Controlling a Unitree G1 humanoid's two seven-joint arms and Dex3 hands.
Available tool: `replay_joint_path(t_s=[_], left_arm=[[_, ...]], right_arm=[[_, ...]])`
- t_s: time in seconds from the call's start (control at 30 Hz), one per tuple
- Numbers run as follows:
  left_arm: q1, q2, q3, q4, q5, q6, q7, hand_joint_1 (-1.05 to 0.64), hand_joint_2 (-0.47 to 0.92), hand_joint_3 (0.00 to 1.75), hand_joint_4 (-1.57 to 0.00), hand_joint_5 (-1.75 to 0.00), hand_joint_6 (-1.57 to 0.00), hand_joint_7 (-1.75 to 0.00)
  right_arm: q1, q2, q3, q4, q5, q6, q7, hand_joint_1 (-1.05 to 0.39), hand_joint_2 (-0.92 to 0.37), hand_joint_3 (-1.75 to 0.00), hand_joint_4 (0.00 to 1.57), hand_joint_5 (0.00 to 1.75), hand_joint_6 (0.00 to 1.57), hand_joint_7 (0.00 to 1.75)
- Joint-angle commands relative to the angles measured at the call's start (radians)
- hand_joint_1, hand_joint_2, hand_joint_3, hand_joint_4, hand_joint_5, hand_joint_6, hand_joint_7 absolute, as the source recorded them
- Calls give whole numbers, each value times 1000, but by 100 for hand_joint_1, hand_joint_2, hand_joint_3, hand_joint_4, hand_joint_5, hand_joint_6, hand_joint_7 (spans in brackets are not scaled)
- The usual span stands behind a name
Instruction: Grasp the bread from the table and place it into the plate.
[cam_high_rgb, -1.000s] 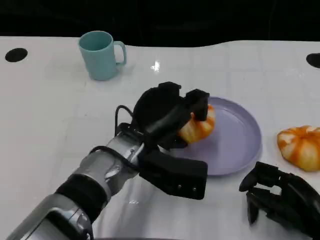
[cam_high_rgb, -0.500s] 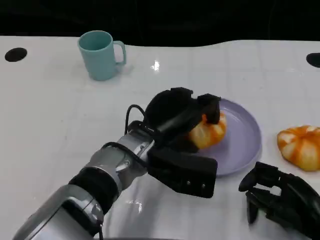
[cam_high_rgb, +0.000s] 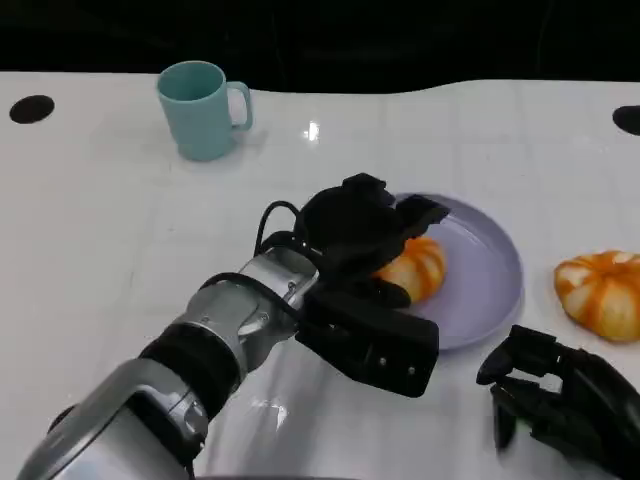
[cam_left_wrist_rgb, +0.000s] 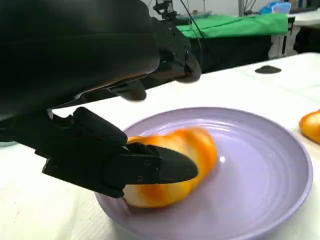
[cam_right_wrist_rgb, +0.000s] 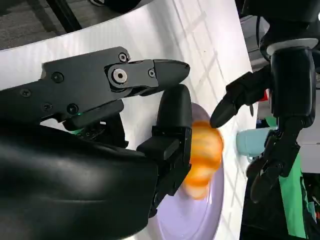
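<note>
The bread (cam_high_rgb: 412, 268) lies on the plate (cam_high_rgb: 490, 270), on the part of the plate nearest to the left hand (cam_high_rgb: 365, 225), and in the left wrist view its underside seems to rest on the purple surface. It lies directly under and in front of this hand: the upper fingers (cam_high_rgb: 420, 212) reach over its top and the thumb side comes against its near flank, so the hand is around the bread, not beside it. The fingers look somewhat spread, and I cannot tell for sure whether they press the bread or have already let it loose; I judge that the hold is light. The long axis of the bread runs across the plate, roughly from the plate's near rim toward its middle, and its rounded end points to the plate's centre. For the coming move this matters: the hand should open and go back along its own arm, away from the bread. The right hand (cam_high_rgb: 560, 400) rests on the worktop (cam_high_rgb: 100, 220) near the plate's edge with its fingers curled in, holding nothing. A second bread (cam_high_rgb: 600, 290) lies on the worktop beside the plate, nearer to the right hand. A cup (cam_high_rgb: 200, 108) stands well apart.
</note>
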Motion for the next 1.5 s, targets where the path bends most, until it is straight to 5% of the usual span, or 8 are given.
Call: replay_joint_path(t_s=[0.03, 0.47, 1.07, 1.5], left_arm=[[-16, 20, -7, -27, 7, 20, -35, -96, 92, 63, 0, -2, 0, -2], [21, 56, 9, -115, -14, 42, -85, -101, 92, 67, 0, 0, -1, 0], [198, 192, 101, -384, -82, -30, -102, -94, 92, 65, -11, -7, -8, -4], [329, 258, 169, -531, -110, -115, -80, -78, 92, 54, -43, -28, -35, -13]], right_arm=[[21, -15, 6, -2, -20, 18, -14, -51, -92, -25, 67, 175, 69, 138], [14, -9, -4, 12, -5, 22, 3, -49, -92, -25, 67, 175, 69, 139], [10, -13, -7, 28, -9, 3, 6, -49, -92, -25, 66, 175, 69, 137], [9, -14, -9, 31, -6, 4, 11, -49, -92, -25, 66, 175, 69, 136]])
